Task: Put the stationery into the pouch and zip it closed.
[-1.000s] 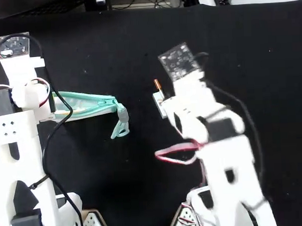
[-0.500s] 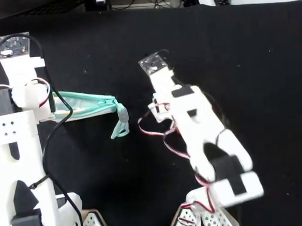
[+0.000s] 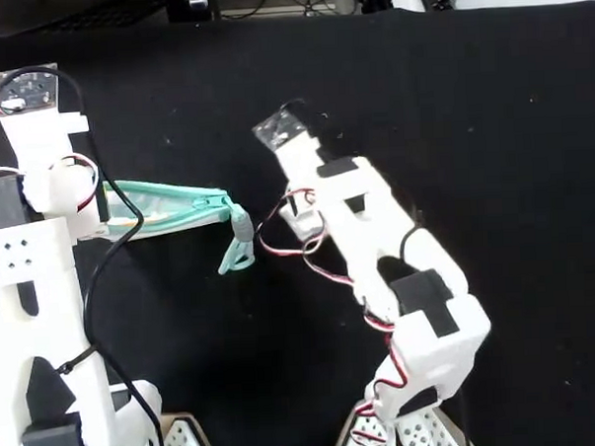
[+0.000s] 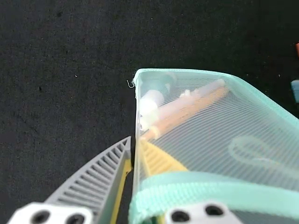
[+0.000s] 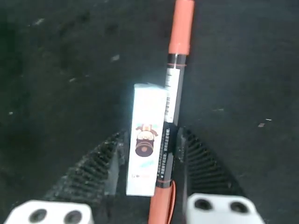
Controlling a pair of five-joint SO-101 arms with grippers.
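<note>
1. Right hand (image 5: 150, 137): open part-way around a white box (image 5: 145, 140) and an orange pen (image 5: 172, 100) side by side.
2. Change: over the last second the right arm (image 3: 362, 220) has come down close to the desk (image 3: 491, 126). The pouch has not shifted.
3. Left hand (image 4: 135, 145): closed on the pouch's edge, with pens already inside the mesh.
4. Judgement: the carry has not begun; grasping, insertion and zipping remain.
</note>
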